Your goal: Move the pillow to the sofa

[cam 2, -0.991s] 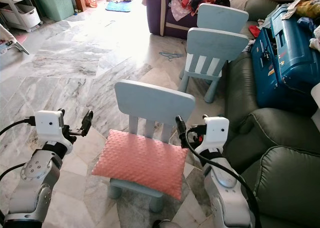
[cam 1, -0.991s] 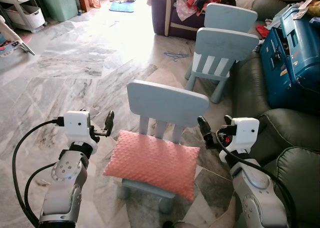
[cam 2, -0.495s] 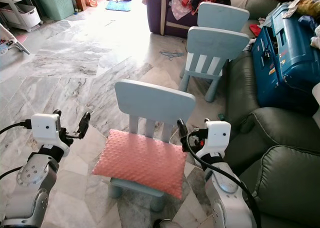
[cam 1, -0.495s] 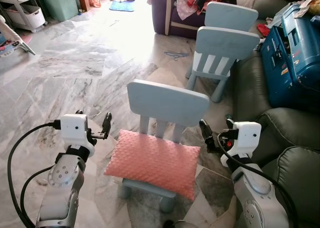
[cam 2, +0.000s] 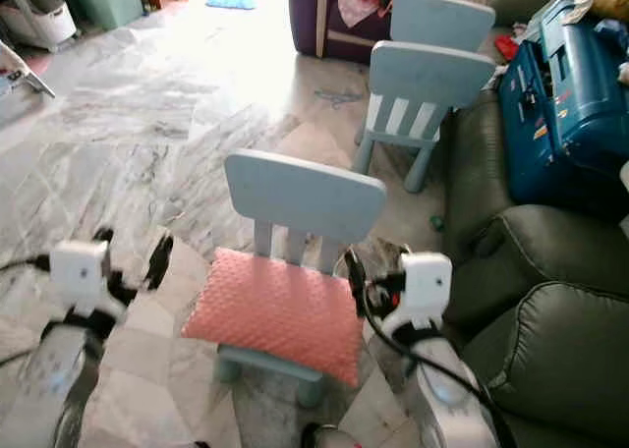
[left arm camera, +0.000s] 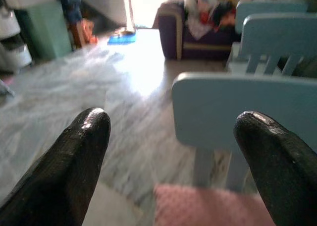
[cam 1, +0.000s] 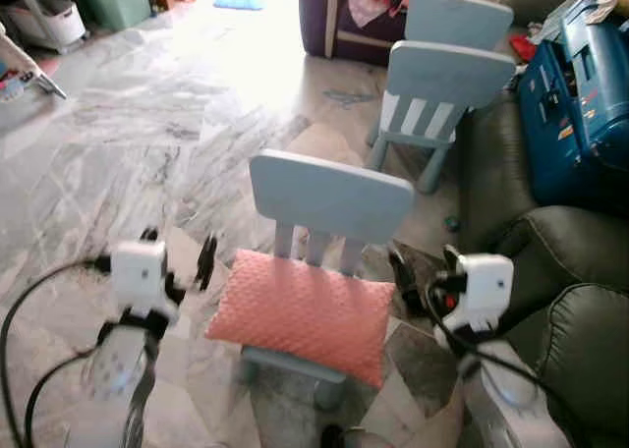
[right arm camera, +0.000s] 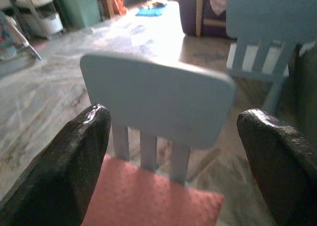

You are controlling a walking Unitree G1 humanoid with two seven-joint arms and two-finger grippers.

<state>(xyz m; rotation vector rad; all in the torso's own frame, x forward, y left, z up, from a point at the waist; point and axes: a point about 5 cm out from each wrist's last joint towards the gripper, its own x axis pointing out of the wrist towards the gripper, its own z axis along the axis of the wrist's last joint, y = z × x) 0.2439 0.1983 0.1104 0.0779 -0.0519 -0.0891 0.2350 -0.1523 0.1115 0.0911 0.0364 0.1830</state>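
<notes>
- Left eye view: pink pillow [cam 1: 303, 313] lies flat on the seat of a small blue chair [cam 1: 329, 200], its near corner overhanging the seat's front edge. Left gripper [cam 1: 177, 261] flanks it on one side, right gripper [cam 1: 421, 271] on the other, both apart from the fabric. Picture is blurred.
- Right eye view: dark green sofa [cam 2: 545, 291] sits just to the robot's right, cushions bare near the arm.
- Left wrist view: jaws stand wide; pillow edge low between the fingertips [left arm camera: 81, 151], chair back beyond.
- Right wrist view: jaws wide too, pillow below and ahead.
- Judgement: bring both grippers inward level with the pillow's short ends, pinch fabric rather than the chair seat, lift clear of the backrest before turning to the sofa.
</notes>
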